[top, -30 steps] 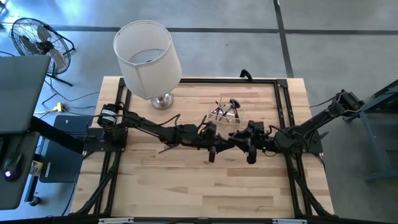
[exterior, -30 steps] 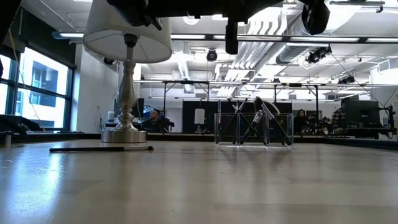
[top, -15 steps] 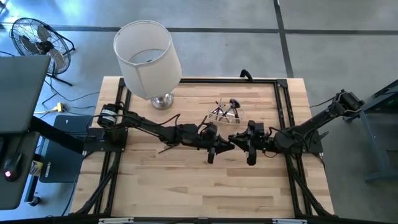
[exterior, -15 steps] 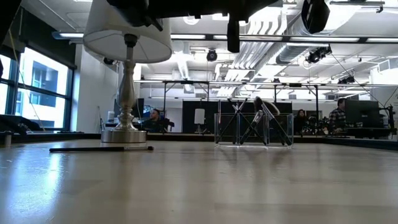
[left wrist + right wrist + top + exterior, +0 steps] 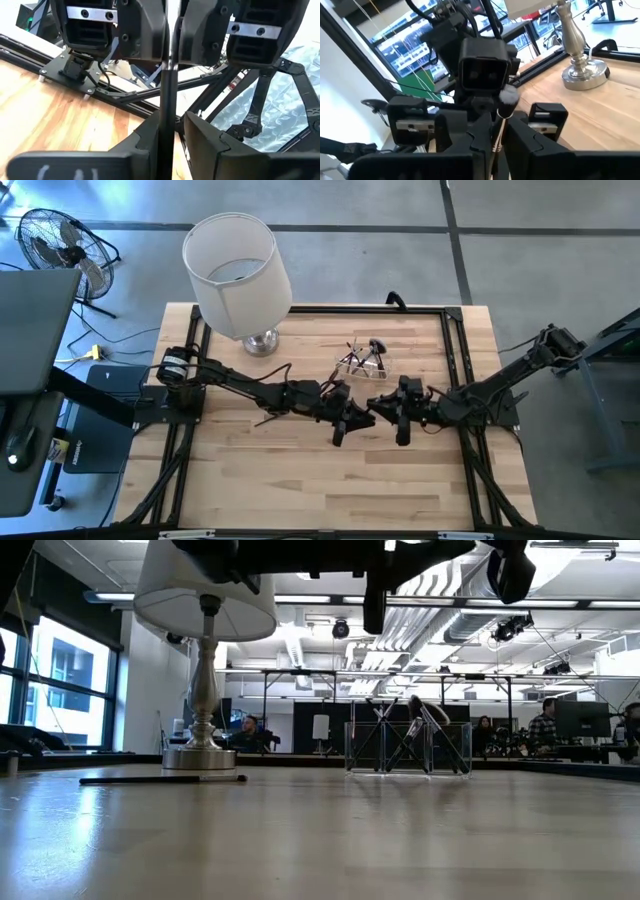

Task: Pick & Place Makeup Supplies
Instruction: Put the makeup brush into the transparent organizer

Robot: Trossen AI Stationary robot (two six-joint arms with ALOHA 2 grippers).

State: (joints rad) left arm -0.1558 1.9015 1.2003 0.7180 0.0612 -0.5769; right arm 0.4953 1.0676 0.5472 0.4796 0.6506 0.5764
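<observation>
Both arms meet above the middle of the worktop point(image 5: 300, 480), end effectors facing each other. The right end effector point(image 5: 496, 131) has its fingers pinched on a thin makeup brush point(image 5: 168, 70) with a fluffy pale head point(image 5: 507, 95). The brush passes between the left end effector's fingers point(image 5: 210, 145); whether these press on the handle cannot be told. The left end effector point(image 5: 345, 418) sits just beside the right one point(image 5: 392, 412). More makeup supplies point(image 5: 410, 735) stand crossed in a clear holder point(image 5: 362, 363) toward the far edge, near the middle. One dark pencil point(image 5: 165, 779) lies flat on the worktop by the lamp point(image 5: 240, 270), which stands near the far left corner.
</observation>
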